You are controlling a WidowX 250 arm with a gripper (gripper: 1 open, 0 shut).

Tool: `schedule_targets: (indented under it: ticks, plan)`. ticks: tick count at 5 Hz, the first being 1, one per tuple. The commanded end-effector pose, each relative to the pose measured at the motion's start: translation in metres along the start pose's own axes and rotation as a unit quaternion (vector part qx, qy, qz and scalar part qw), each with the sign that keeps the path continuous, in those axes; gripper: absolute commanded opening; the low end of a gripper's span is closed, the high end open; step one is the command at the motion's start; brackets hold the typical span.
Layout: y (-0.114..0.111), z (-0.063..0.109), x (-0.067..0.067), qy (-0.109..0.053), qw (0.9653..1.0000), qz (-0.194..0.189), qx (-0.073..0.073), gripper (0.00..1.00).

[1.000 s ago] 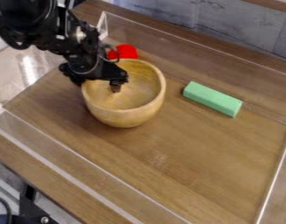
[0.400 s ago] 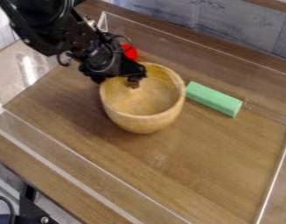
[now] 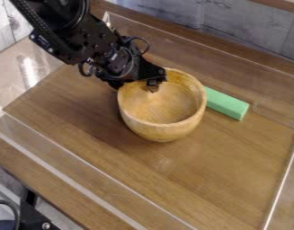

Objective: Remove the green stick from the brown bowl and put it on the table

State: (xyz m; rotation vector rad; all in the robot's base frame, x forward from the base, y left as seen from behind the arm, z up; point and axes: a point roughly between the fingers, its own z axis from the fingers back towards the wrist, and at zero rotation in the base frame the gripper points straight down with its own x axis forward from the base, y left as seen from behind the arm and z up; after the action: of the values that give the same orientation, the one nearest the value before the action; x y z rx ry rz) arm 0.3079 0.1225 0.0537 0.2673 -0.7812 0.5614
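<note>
Lying on the brown surface (image 3: 95, 161) just beside the bowl (image 3: 140, 124), the green stick (image 3: 226, 104) looks light and stiff, best gripped across its narrow width near the middle. The pincer (image 3: 150, 84) is at the bowl's far-left rim; whether it's clenched, I can't tell.
</note>
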Motion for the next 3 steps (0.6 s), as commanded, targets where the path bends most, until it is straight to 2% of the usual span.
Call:
schedule_targets:
  ticks: [1, 3]
  plan:
    - [0.010, 0.003, 0.005, -0.013, 0.9996, 0.019, 0.018, 0.00]
    - [0.033, -0.002, -0.001, -0.019, 0.9960, 0.060, 0.064, 0.00]
